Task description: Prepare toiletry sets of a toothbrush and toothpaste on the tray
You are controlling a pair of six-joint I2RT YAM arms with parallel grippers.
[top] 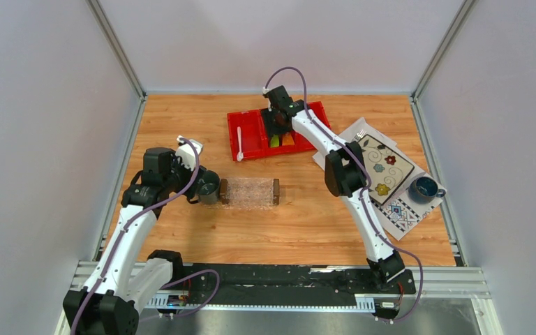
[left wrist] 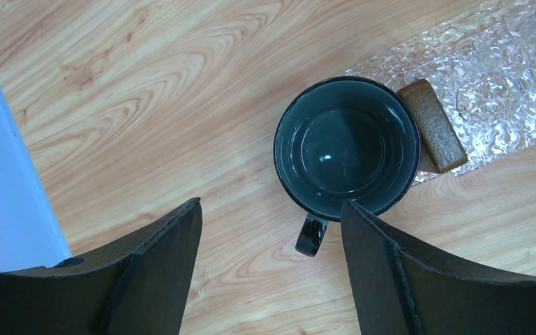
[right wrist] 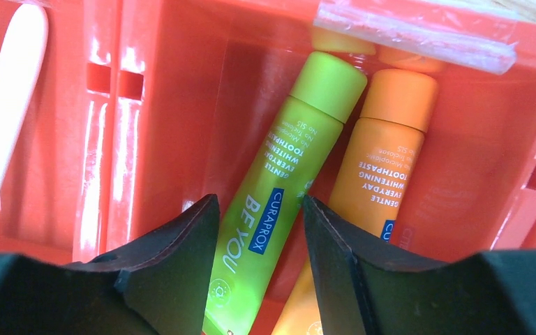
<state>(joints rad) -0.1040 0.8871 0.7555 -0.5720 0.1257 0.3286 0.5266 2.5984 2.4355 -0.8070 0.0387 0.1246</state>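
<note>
The right gripper (right wrist: 258,209), jaws narrowly parted, straddles the green tube (right wrist: 300,139) in the bin (right wrist: 181,105), seemingly lined up to pinch it, with the orange tube (right wrist: 384,153) just beside, while the left gripper (left wrist: 271,216) hangs wide above the mug (left wrist: 347,146), the tray (left wrist: 502,77) just beyond.

Eyes on left arm (top: 129,237) and right arm (top: 363,202): white shells, black joints, black bases. Up close, left gripper (left wrist: 271,209): two broad matte-black fingers (left wrist: 160,265), wedge-shaped, seam lines on both. Right gripper (right wrist: 258,202): same black wedges, blunt rounded tips. Purple cable (top: 300,73) runs back from behind fingers along each arm, looping loose.
</note>
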